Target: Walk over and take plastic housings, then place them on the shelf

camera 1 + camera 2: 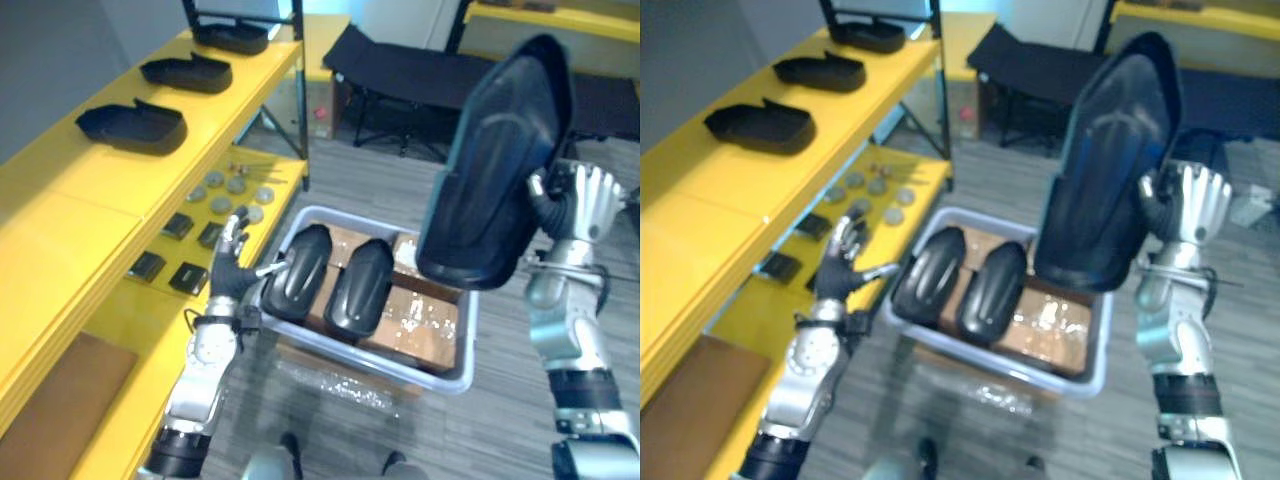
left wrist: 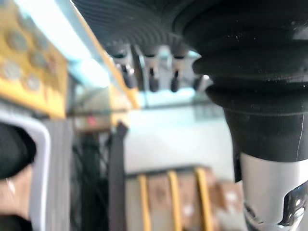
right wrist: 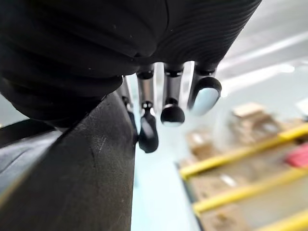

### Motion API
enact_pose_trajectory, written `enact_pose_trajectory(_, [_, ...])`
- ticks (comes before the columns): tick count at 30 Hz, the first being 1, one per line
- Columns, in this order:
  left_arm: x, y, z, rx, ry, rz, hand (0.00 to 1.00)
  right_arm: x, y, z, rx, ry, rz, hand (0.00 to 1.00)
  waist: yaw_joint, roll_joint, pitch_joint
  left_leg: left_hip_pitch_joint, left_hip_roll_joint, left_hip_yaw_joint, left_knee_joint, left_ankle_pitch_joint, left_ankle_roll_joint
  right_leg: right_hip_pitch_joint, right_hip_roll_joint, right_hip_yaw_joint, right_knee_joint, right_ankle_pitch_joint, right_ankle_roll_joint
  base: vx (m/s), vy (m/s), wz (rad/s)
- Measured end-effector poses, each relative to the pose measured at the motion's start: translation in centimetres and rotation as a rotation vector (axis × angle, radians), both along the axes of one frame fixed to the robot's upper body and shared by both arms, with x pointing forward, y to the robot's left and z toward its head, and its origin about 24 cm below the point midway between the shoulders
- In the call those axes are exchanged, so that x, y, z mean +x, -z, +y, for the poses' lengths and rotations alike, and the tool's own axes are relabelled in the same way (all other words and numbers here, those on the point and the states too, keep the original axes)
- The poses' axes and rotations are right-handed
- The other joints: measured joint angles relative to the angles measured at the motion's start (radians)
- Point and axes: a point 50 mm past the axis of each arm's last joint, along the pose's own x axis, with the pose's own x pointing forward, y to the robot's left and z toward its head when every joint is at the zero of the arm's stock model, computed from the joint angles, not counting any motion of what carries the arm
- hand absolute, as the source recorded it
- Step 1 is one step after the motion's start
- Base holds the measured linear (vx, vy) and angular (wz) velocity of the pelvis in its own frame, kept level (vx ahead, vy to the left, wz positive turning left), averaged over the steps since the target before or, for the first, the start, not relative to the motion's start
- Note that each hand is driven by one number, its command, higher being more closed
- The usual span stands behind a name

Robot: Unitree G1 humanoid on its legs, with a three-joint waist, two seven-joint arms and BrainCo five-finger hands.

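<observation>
My right hand (image 1: 583, 203) is shut on the edge of a large black plastic housing (image 1: 497, 170), held upright above the right side of a grey bin (image 1: 440, 378). The same housing (image 3: 72, 168) fills the near side of the right wrist view beside the fingers (image 3: 168, 96). Two more black housings (image 1: 298, 272) (image 1: 360, 286) lie side by side in the bin. My left hand (image 1: 232, 262) is open with fingers spread, at the bin's left rim, its thumb close to the nearer housing. Three housings (image 1: 133, 126) (image 1: 187, 72) (image 1: 232, 38) rest on the yellow top shelf (image 1: 90, 200).
The lower shelf level carries several grey discs (image 1: 232, 192) and small black parts (image 1: 178, 226), with a brown board (image 1: 60, 400) nearer me. Cardboard (image 1: 420, 320) lines the bin's bottom. A black folding cot (image 1: 410, 70) stands behind the bin.
</observation>
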Motion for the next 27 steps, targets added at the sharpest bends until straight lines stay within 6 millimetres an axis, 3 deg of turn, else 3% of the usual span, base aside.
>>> enact_pose_trajectory(4, [0.4,0.6,-1.4,-0.097,0.136,0.076,0.00,0.4,-0.7,1.7,-0.073,-0.093,-0.029,1.00,-0.005,-0.017,-0.015,0.034,-0.011,0.010,-0.058,0.030,0.002,0.007,-0.005,0.001,-0.002,0.003,-0.003,-0.03,0.030,-0.02])
enact_pose_trajectory(8, [0.7,1.3,-2.1,-0.223,0.241,0.162,0.00,0.7,-0.6,3.7,-0.154,-0.192,-0.011,1.00,-0.009,-0.018,-0.028,0.064,-0.018,0.019,-0.136,0.073,0.000,0.003,-0.003,0.004,-0.014,0.003,-0.003,-0.07,0.009,-0.05])
enact_pose_trajectory(14, [0.9,2.7,-3.1,-0.297,0.331,0.281,0.00,0.8,0.0,4.7,-0.209,-0.247,0.030,1.00,-0.025,-0.016,-0.043,0.095,-0.021,0.025,-0.238,0.138,-0.007,-0.008,0.008,0.015,-0.035,0.002,-0.004,-0.07,-0.014,-0.04])
enact_pose_trajectory(18, [0.9,2.9,-3.3,-0.314,0.347,0.303,0.00,0.8,0.6,5.2,-0.218,-0.271,0.048,1.00,-0.027,-0.015,-0.063,0.098,-0.018,0.035,-0.244,0.140,-0.010,-0.007,0.012,0.028,-0.045,0.000,-0.006,-0.06,-0.009,-0.11])
enact_pose_trajectory(27, [0.5,4.6,-4.8,-0.313,0.388,0.377,0.00,1.2,5.0,7.5,-0.203,-0.369,0.234,1.00,-0.025,-0.015,-0.091,0.096,0.004,0.023,-0.247,0.166,-0.025,-0.007,0.034,0.024,-0.045,-0.011,-0.020,-0.05,-0.019,0.02])
